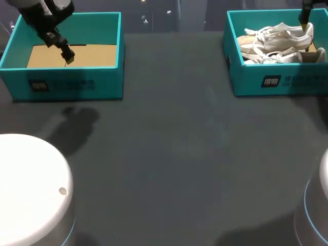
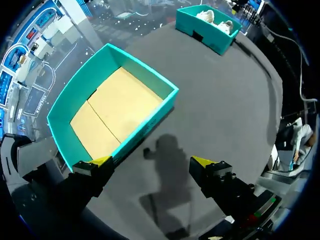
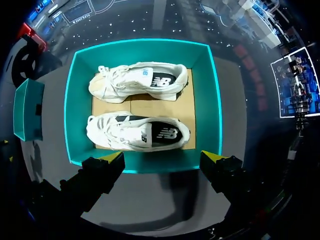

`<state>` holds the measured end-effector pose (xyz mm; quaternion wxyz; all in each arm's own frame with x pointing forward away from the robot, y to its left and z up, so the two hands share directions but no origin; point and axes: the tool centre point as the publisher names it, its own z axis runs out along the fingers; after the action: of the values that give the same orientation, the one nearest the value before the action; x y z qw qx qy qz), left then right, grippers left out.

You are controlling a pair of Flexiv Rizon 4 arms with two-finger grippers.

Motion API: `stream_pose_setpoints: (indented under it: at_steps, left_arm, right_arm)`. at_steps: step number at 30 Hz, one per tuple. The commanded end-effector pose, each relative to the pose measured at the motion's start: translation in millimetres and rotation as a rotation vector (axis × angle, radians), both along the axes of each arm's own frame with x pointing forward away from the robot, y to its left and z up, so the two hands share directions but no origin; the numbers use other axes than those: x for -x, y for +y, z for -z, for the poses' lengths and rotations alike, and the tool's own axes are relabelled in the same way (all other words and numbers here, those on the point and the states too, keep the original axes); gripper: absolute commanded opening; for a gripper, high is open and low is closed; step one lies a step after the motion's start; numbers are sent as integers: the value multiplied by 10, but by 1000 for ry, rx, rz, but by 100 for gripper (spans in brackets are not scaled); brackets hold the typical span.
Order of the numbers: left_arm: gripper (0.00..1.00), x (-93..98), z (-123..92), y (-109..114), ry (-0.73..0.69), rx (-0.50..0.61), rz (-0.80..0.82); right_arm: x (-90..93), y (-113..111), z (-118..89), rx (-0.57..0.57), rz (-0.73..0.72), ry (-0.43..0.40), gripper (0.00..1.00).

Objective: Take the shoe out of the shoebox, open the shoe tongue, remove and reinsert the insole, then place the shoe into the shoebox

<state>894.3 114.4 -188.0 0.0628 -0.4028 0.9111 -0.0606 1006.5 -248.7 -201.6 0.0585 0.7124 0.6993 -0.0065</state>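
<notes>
- Two white shoes are seen standing on their soles in the teal shoebox (image 3: 142, 47) at the table's right; the nearer shoe (image 3: 137, 132) lies just ahead of the right gripper (image 3: 162, 162), the farther shoe (image 3: 140, 82) beside it toward the far wall.
- Both shoes rest on the box's cardboard floor, heels toward one end wall, laces loose.
- This arrangement would suit either a shoe waiting to be lifted out or one laid back in after its insole was handled; which of the two it is cannot be settled from this moment.
- The right gripper is held above the box's near wall with its yellow-tipped fingers spread wide and nothing between them.
- Should a shoe be grasped, it is judged that the fingers are best brought down across the narrow midfoot, clear of the box walls and the loose laces, so that the neighbouring shoe is not dragged along.
- A second teal box (image 1: 66, 23), holding only cardboard, stands at the table's left.
- The left gripper (image 2: 150, 162) is held over that box's near wall, its fingers likewise spread and bare.
</notes>
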Motion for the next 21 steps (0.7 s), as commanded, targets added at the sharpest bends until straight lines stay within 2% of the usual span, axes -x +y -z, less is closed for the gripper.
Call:
stream_pose_setpoints:
  at_steps: [1, 13, 21]
  left_arm:
    - [100, -76, 29, 84, 133, 0, -443]
    - [100, -119, 78, 425, 195, 10, -780]
    - [100, -99, 110, 566, 247, 15, -912]
  right_arm:
    - [324, 35, 0, 12, 12, -55, 100]
    - [575, 206, 97, -56, 8, -27, 100]
    - [656, 237, 60, -38, 18, -23, 100]
